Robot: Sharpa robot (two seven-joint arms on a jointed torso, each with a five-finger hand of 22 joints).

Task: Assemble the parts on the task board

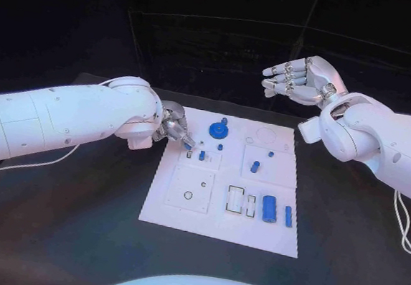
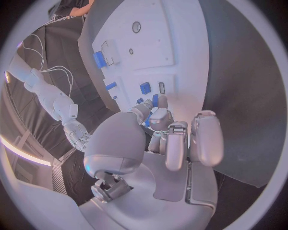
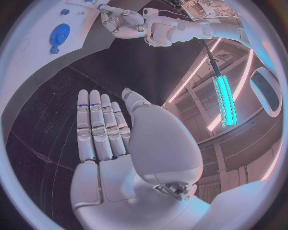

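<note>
The white task board (image 1: 217, 217) lies in the middle of the black table (image 1: 358, 245), and both arms hang over its far end. The left hand (image 1: 174, 129) is down at the board's far left corner, fingers curled in toward a small upright blue part (image 1: 201, 155) over a still empty slot there. From the left wrist view the fingertips (image 2: 157, 101) sit right against that little blue piece (image 2: 155, 100), pinching it.

The right hand (image 1: 300, 78) is lifted well above and beyond the board's far right corner, palm turned in toward me, fingers loosely apart and holding nothing; the right wrist view shows its fingers (image 3: 96, 127) laid straight side by side with the thumb standing off from them.

On the board, a round blue gear-like part (image 1: 218, 130) sits near the far edge, just beside the left hand, with a tiny blue peg (image 1: 219, 147) close in front of it. Toward the right half stands another short blue part (image 1: 255, 167), with a small blue dot (image 1: 270, 154) beyond it. Nearer the front, a thick blue cylinder (image 1: 269, 209) lies beside a slimmer blue bar (image 1: 288, 215), both just right of some rectangular outlined slots (image 1: 235, 199). A small round hole (image 1: 188, 195) marks the left front panel
</note>
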